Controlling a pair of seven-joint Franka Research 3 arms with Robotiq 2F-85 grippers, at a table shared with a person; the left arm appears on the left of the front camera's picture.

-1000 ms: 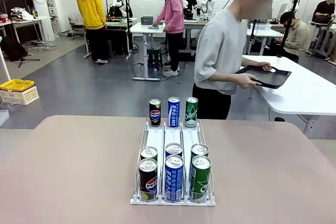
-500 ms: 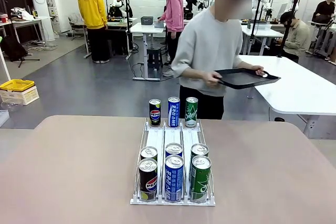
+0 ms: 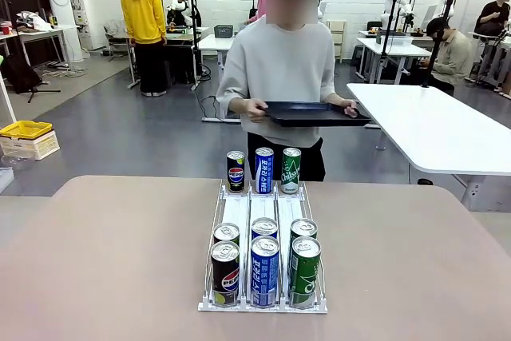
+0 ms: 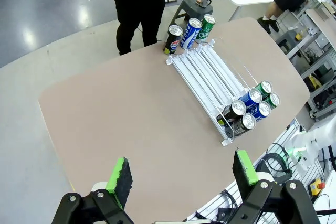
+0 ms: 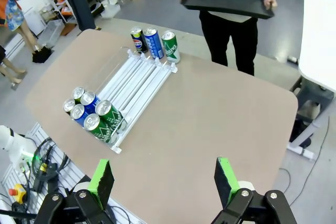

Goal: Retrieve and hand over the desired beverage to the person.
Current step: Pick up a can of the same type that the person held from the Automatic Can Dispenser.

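The person point(image 3: 278, 61) in a light grey top stands at the table's far edge, facing it and holding a flat black tray point(image 3: 313, 113) level in both hands. A white three-lane rack point(image 3: 263, 212) lies mid-table. At its far end stand a black cola can point(image 3: 235, 171), a blue can point(image 3: 264, 170) and a green can point(image 3: 291, 170). Two more rows of black, blue and green cans point(image 3: 264, 265) fill its near end. My left gripper point(image 4: 182, 174) hangs open high above the table, and so does my right gripper point(image 5: 164, 178). Neither is near the rack point(image 4: 207, 74).
The tan table point(image 3: 104, 253) has bare room on both sides of the rack. A long white table point(image 3: 447, 133) stands behind at the right. A yellow bin point(image 3: 25, 129) sits on a pale crate at far left. Other people work farther back.
The person has turned away from the white table and stepped left to the far edge of my table, bringing the tray round in front. The cans and grippers have not moved.
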